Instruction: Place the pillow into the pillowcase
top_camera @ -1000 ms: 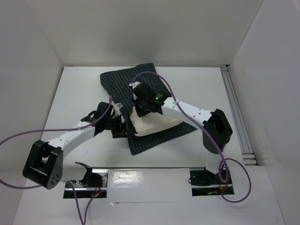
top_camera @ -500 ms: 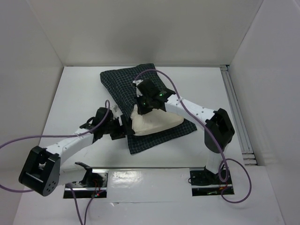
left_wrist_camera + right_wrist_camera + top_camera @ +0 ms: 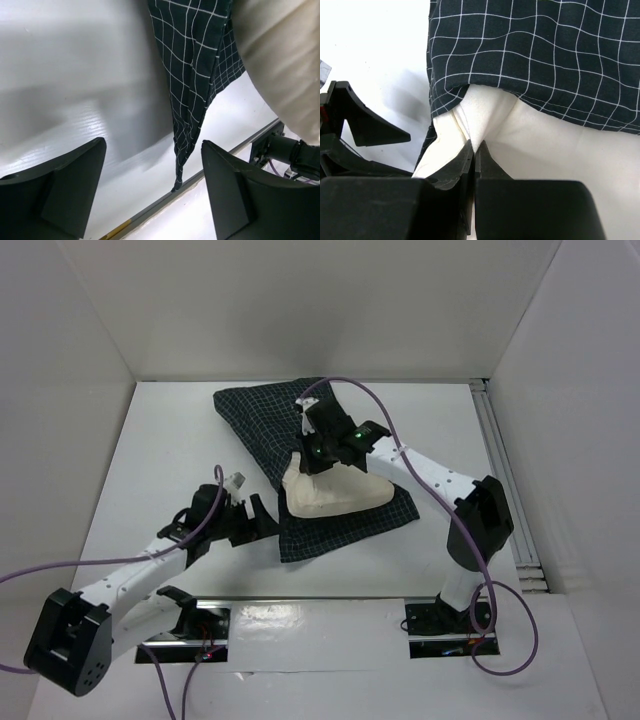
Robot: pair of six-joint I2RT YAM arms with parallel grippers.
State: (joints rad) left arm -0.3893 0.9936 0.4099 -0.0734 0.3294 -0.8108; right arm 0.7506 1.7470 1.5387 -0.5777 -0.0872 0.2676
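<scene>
The right fingers (image 3: 457,170) are clamped tight on a pinched fold of the plump cream-white rectangular pillow (image 3: 340,498), right at the hem of the dark navy grid-checked fabric pillowcase (image 3: 255,420). The pillow is only partly in. Its far edge is tucked under the pillowcase's top layer, and the rest bulges out of the mouth over the lower layer, lying crosswise along that hem. So the way in runs from the grip toward the pillowcase's far end.

The left fingers (image 3: 55,192) are spread wide with nothing held, hovering above the white worktop (image 3: 150,460) just off the pillowcase's near-left edge. The corner of that edge lines up with the gap between them, ungripped.

My read is that the left arm is nearer the free hem and is the one to hold the mouth open.
</scene>
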